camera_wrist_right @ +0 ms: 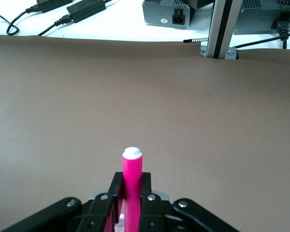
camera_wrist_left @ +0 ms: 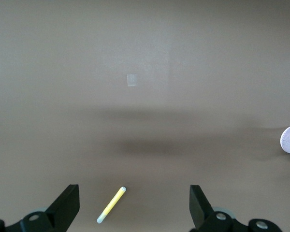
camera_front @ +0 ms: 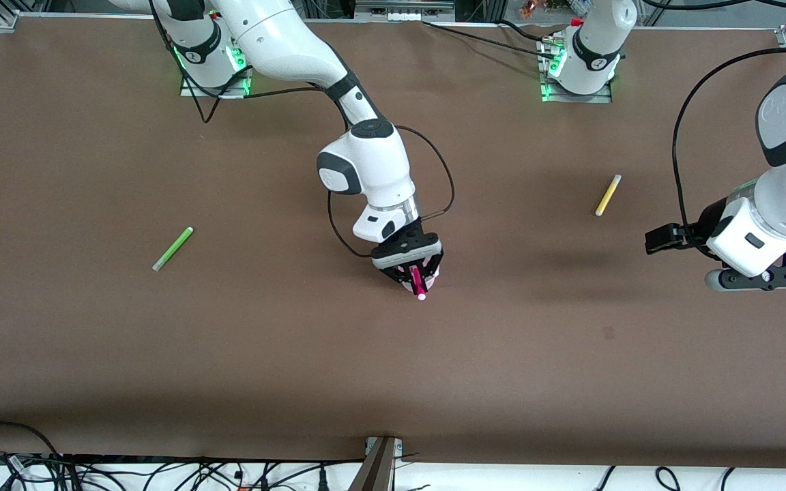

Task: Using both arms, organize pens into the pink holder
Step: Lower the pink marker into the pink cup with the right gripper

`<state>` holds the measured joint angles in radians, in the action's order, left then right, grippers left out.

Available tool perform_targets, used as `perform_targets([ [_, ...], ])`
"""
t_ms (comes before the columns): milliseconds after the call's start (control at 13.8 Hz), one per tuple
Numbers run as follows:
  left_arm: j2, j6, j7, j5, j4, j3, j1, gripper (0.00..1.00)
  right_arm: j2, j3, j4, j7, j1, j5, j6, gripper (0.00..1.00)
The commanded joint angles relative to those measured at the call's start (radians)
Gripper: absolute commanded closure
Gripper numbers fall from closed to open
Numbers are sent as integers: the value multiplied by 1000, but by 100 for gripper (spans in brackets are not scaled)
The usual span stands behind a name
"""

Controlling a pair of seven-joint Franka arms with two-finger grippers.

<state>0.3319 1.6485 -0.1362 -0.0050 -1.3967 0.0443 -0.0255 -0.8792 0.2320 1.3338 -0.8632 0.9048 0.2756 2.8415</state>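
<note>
My right gripper [camera_front: 418, 278] is shut on the magenta-pink pen [camera_front: 417, 279], held upright with its pale end up. It is directly over the pink holder [camera_front: 408, 284], of which only a pale pink edge shows under the fingers. In the right wrist view the pen [camera_wrist_right: 132, 183] stands between the shut fingers [camera_wrist_right: 117, 186]. My left gripper [camera_front: 765, 276] is open and empty, up in the air near the left arm's end of the table. The yellow pen [camera_front: 608, 195] lies flat on the table; it also shows in the left wrist view [camera_wrist_left: 111, 205]. The light green pen [camera_front: 172, 249] lies toward the right arm's end. The dark purple pen is out of view.
The brown table [camera_front: 229, 354] has a small pale mark [camera_front: 608, 333] nearer the front camera than the yellow pen. A post [camera_front: 379, 464] and cables run along the table's front edge. The right arm's black cable [camera_front: 444, 177] loops beside its wrist.
</note>
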Motion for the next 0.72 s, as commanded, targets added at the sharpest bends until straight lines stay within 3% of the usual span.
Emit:
perform_targets([
  [0, -14, 8, 24, -16, -22, 2, 9, 0, -14, 20, -21, -46, 17, 19, 10, 56],
  [144, -13, 11, 24, -16, -22, 2, 9, 0, -11, 20, -19, -51, 22, 19, 10, 42],
  [289, -8, 11, 24, -16, -22, 2, 9, 0, 11, 20, -10, -48, 25, 17, 1, 8],
  [361, -8, 11, 24, -16, -22, 2, 9, 0, 37, 20, 1, -42, 25, 16, -16, 0],
  [650, -7, 22, 24, -15, -22, 2, 9, 0, 140, 17, 10, -23, 14, 8, -227, 0],
])
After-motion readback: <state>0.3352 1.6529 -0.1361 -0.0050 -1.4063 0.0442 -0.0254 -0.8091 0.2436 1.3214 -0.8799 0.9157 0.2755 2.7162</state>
